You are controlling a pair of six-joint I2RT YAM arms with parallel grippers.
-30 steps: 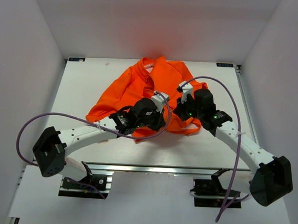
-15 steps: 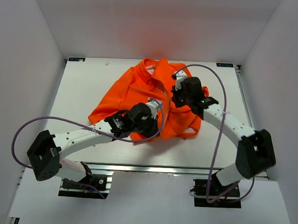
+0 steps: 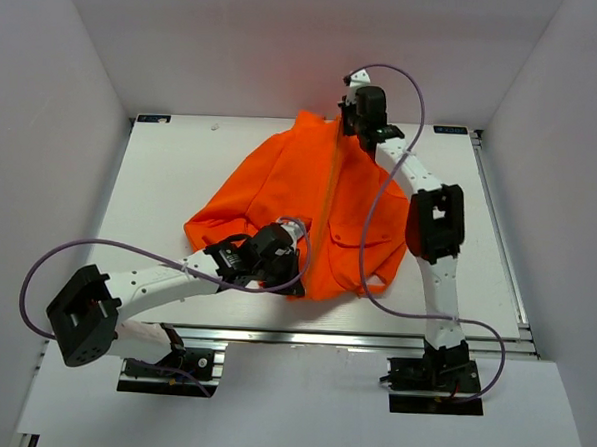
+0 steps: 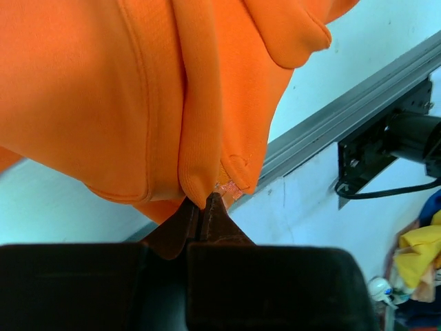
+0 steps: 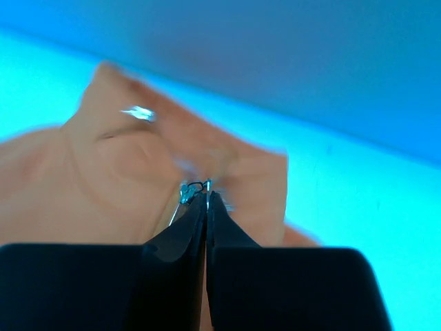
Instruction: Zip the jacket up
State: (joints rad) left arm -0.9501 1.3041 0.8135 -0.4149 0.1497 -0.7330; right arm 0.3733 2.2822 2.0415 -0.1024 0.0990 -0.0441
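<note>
Jacket was spread on counter | hem was clamped by closed left end effector | collar was pinched by closed right end effector

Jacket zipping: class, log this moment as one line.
left claw: shut on jacket hem | right claw: shut on zip pull at collar | front stretched straight between them

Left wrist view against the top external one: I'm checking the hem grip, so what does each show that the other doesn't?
Only the left wrist view: the left gripper pinched shut on the bottom hem corner of the jacket. Only the top external view: the right gripper at the collar near the far edge of the table, and the front closure running straight between both arms. Both: orange fabric on the white surface.
</note>
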